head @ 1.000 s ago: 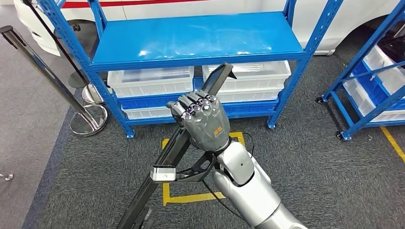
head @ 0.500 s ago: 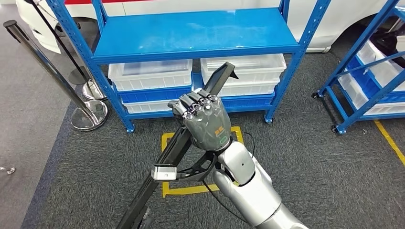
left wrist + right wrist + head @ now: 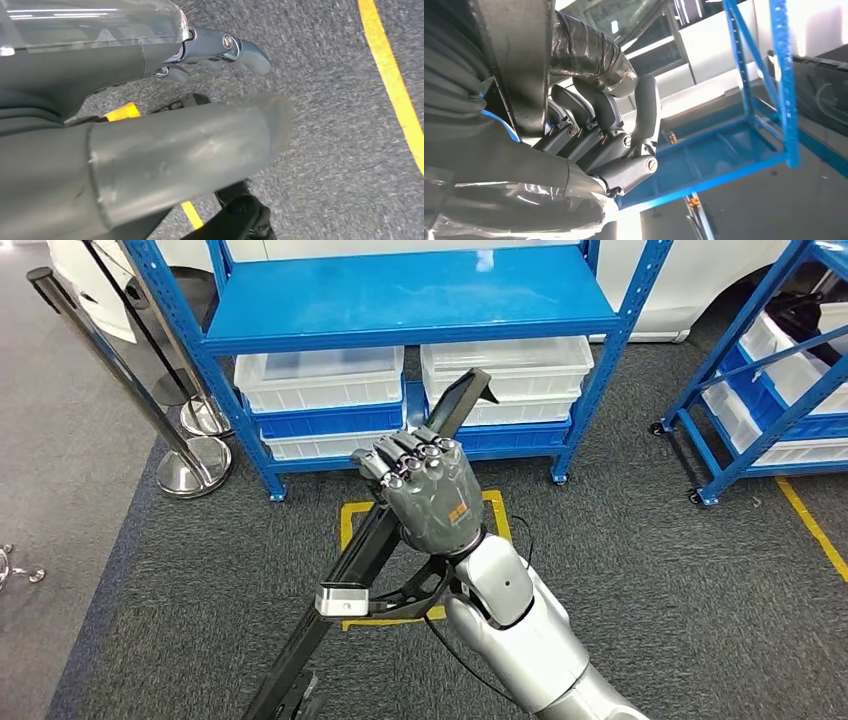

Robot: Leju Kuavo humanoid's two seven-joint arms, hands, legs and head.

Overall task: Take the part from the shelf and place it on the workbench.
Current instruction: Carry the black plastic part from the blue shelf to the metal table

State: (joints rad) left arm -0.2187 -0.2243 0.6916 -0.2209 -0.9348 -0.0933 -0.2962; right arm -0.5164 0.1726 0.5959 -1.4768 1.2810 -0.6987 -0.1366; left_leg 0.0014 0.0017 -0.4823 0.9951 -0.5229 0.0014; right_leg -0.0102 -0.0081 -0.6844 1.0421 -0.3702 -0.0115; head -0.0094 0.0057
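Note:
My right hand (image 3: 430,490) grips a long black bar-shaped part (image 3: 345,570) around its upper half, held up in front of me. The part slants from low on the left up to its angled tip (image 3: 466,392), which overlaps the blue shelf's (image 3: 410,295) lower bins. In the right wrist view the dark fingers (image 3: 599,130) wrap the black part (image 3: 519,65). My left hand (image 3: 200,100) hangs over grey carpet, with its thick thumb and dark fingers (image 3: 225,47) apart and nothing between them.
White bins (image 3: 320,380) (image 3: 505,365) sit on the shelf's lower levels. Chrome stanchion posts (image 3: 190,465) stand to the left. A second blue rack on wheels (image 3: 760,370) stands at the right. A yellow square outline (image 3: 350,530) marks the carpet, and a white vehicle is behind the shelf.
The whole scene has slid upward in the picture and the shelf looks a little farther off: the camera has moved. My right hand keeps the same hold on the part.

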